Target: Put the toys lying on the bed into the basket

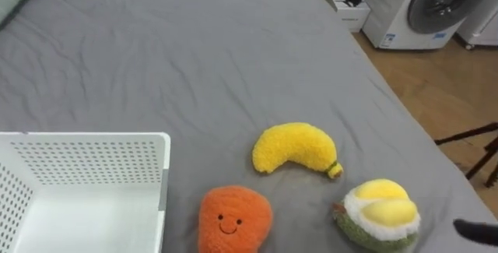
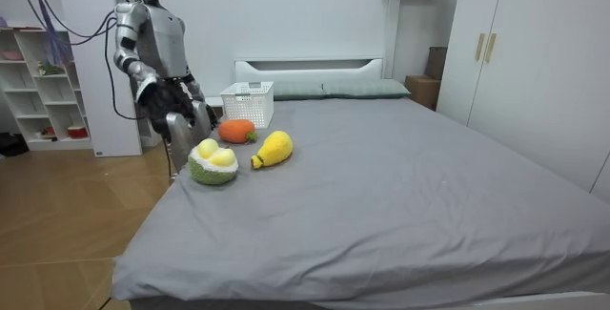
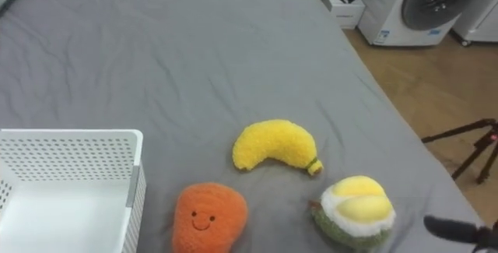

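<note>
Three plush toys lie on the grey bed (image 1: 194,58) near its right edge: a yellow banana (image 1: 297,147), an orange toy with a smiling face (image 1: 233,219), and a green and yellow durian (image 1: 379,214). A white perforated basket (image 1: 85,153) stands on the bed to the left of the orange toy, with nothing in the part that shows. The dark tip of my right hand (image 1: 476,230) comes in at the lower right, just right of the durian and apart from it. In the room view I stand at the bedside by the toys, with my left hand (image 2: 187,89) held low before my body.
Past the bed's right edge is wooden floor (image 1: 443,89) with a washing machine (image 1: 436,8), a small white box (image 1: 348,10) and a black tripod leg (image 1: 471,138). The far half of the bed is bare sheet except for a pillow at the upper left. A shelf unit (image 2: 38,86) stands behind me.
</note>
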{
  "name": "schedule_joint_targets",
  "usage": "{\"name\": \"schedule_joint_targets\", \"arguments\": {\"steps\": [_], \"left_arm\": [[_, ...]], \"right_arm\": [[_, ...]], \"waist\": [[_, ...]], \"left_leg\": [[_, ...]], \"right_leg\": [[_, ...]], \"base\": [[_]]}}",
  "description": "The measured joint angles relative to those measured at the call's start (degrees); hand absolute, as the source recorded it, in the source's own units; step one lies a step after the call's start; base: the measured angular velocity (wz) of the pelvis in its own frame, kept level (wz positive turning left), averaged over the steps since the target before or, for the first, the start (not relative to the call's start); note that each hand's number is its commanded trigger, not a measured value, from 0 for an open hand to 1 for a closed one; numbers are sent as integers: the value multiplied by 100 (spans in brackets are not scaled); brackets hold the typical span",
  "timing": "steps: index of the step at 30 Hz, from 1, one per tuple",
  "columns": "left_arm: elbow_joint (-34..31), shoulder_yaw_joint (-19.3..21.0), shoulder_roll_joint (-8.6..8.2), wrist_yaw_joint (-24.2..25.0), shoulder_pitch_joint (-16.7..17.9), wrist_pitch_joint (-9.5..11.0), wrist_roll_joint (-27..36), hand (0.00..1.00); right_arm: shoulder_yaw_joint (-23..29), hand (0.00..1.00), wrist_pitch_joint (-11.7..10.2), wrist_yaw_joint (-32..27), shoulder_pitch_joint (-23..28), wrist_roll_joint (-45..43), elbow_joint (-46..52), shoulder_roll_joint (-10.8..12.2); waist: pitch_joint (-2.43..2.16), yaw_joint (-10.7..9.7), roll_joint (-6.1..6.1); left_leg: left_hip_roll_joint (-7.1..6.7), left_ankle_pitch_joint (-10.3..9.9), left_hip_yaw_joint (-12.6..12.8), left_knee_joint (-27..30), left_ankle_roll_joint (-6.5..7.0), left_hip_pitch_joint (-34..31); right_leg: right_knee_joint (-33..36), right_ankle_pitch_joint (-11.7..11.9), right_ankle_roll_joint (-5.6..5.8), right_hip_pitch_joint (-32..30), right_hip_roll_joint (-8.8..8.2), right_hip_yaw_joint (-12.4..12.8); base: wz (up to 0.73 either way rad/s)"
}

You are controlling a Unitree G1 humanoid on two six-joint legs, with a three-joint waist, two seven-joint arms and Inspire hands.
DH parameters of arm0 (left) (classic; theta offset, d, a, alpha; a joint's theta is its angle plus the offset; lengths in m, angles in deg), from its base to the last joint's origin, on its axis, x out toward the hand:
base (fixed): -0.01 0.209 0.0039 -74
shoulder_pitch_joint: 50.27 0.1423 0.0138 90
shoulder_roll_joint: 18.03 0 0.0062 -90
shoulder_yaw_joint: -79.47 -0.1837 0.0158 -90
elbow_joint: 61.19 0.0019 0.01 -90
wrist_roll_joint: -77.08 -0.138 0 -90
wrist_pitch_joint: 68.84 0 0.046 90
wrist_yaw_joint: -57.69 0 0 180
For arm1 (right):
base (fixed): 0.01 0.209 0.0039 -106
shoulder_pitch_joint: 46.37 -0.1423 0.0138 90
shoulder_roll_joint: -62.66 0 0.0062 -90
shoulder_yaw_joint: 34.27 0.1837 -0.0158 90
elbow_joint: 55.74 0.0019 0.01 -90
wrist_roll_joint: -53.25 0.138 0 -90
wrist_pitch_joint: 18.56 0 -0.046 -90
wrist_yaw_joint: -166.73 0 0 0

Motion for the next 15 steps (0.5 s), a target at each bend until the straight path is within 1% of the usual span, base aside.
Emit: {"name": "schedule_joint_targets", "arguments": {"steps": [1, 2, 4, 8, 9, 10, 12, 15], "left_arm": [[0, -57, 0, -28, -8, 19, 67, 0], [0, -114, 1, -56, -15, 28, 132, 0], [0, -252, -5, -93, -41, 87, 298, 0], [-3, -345, -49, -77, -58, 169, 448, 0], [-2, -350, -93, -77, -64, 174, 448, 0], [-3, -349, -144, -80, -54, 177, 447, 0], [-4, -349, -196, -81, -4, 177, 435, 0], [-3, -359, -194, -80, 22, 185, 423, 0]], "right_arm": [[-111, 0, -102, -62, -29, -136, 364, 1], [-176, 0, -151, -98, -53, -182, 493, 2], [-277, 0, -296, -118, -132, -402, 791, 92], [-483, 0, -291, -102, -131, -406, 911, 113], [-573, 0, -288, -42, -131, -408, 910, 113], [-685, 0, -260, 64, -131, -429, 903, 114], [-876, 0, -199, 244, -126, -614, 899, 116], [-1192, 0, -191, 595, -122, -725, 761, 116]], "waist": [[8, 4, 18], [11, 5, 25], [34, 43, 71], [62, 148, 155], [58, 146, 195], [31, 155, 236], [3, 164, 269], [-2, 226, 256]], "left_leg": [[6, 0, -6, 0, -1, -18], [7, 0, -10, -1, -1, -25], [16, 0, -41, -8, -1, -47], [12, 3, -51, -29, 1, -61], [9, 3, -50, -31, 2, -69], [6, 5, -51, -39, 3, -78], [6, 13, -69, -39, 2, -95], [8, 17, -68, -36, -2, -88]], "right_leg": [[-9, 0, -1, -1, -3, -24], [-8, 1, -1, -1, -5, -32], [-10, 2, -1, 2, -14, -80], [-19, -4, 6, -6, -20, -86], [-19, -5, 9, -19, -23, -79], [-9, -7, 10, -41, -24, -70], [7, -11, 11, -69, -26, -69], [5, -10, 8, -64, -22, -76]], "base": [[7], [9], [9], [2], [-4], [-3], [0], [0]]}}
